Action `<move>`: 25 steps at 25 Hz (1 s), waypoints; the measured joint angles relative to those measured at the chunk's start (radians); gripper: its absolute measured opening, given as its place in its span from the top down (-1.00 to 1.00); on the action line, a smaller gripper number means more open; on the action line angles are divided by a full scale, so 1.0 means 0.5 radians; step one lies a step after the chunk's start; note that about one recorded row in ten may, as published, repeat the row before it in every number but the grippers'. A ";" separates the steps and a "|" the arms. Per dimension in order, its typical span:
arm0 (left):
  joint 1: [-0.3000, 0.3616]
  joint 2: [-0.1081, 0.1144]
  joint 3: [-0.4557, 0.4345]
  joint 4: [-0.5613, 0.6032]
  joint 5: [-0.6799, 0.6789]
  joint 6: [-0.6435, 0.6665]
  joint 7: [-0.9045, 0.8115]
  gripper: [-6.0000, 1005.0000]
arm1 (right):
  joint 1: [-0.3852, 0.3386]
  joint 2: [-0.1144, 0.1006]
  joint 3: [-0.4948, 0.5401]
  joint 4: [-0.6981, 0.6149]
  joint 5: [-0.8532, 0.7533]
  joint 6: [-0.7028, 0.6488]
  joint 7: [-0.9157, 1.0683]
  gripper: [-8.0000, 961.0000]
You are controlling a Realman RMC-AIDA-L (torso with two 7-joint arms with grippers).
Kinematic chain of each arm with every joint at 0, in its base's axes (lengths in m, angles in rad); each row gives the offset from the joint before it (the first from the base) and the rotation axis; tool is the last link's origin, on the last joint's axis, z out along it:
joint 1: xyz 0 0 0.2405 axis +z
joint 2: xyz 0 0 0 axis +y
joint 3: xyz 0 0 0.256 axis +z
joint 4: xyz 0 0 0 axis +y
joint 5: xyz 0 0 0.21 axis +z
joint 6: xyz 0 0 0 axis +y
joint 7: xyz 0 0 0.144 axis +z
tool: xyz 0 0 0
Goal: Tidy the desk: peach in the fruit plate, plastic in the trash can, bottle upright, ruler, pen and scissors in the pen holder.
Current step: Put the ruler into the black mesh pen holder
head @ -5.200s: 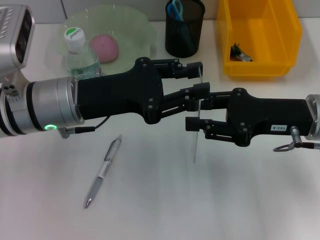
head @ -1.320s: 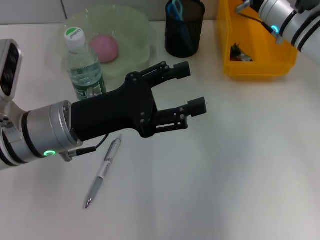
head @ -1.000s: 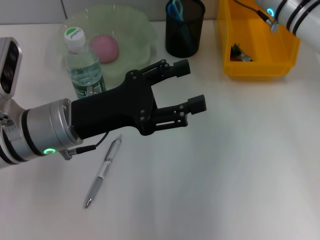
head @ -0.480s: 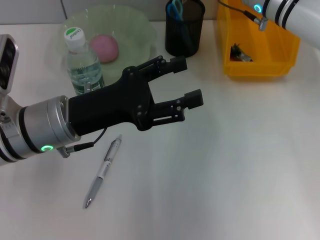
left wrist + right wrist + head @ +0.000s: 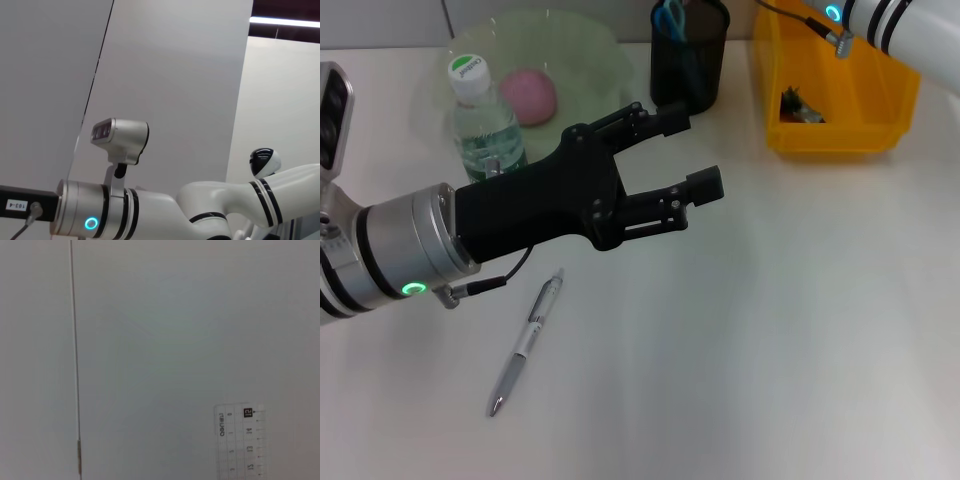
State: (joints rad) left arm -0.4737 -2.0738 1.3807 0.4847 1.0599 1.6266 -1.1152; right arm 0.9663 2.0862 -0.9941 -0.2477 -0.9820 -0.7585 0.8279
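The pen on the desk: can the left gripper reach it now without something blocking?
Probably yes. The pen lies alone on bare desk, just below the left gripper, which hovers open and empty. The bottle stands behind the arm, away from the pen, so nothing seems to block a descent.

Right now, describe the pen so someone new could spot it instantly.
On the white desk, look below the left gripper, whose fingers are spread open. The pen lies flat and diagonal there, alone on bare surface. It is the only slim silver-and-white stick, well apart from the bottle.
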 joint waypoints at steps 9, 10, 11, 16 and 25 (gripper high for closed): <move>-0.044 0.003 -0.006 0.011 0.000 -0.019 -0.003 -0.67 | 0.000 -0.005 0.003 -0.014 0.000 0.007 -0.033 0.18; -0.044 0.003 -0.006 0.011 0.000 -0.019 -0.003 -0.67 | 0.000 -0.005 0.003 -0.014 0.000 0.007 -0.033 0.18; -0.053 0.004 -0.007 0.012 0.000 -0.020 -0.016 -0.67 | 0.000 -0.005 0.009 -0.014 0.002 0.007 -0.048 0.18; -0.074 0.009 -0.010 0.012 0.000 -0.029 -0.054 -0.67 | 0.004 -0.006 0.017 -0.014 0.006 0.008 -0.051 0.17; -0.074 0.009 -0.013 0.012 0.000 -0.029 -0.055 -0.67 | 0.000 -0.006 0.023 -0.014 0.009 0.008 -0.054 0.02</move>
State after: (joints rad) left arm -0.5109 -2.0692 1.3741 0.4909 1.0600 1.6119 -1.1428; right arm 0.9661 2.0830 -0.9827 -0.2547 -0.9777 -0.7546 0.8009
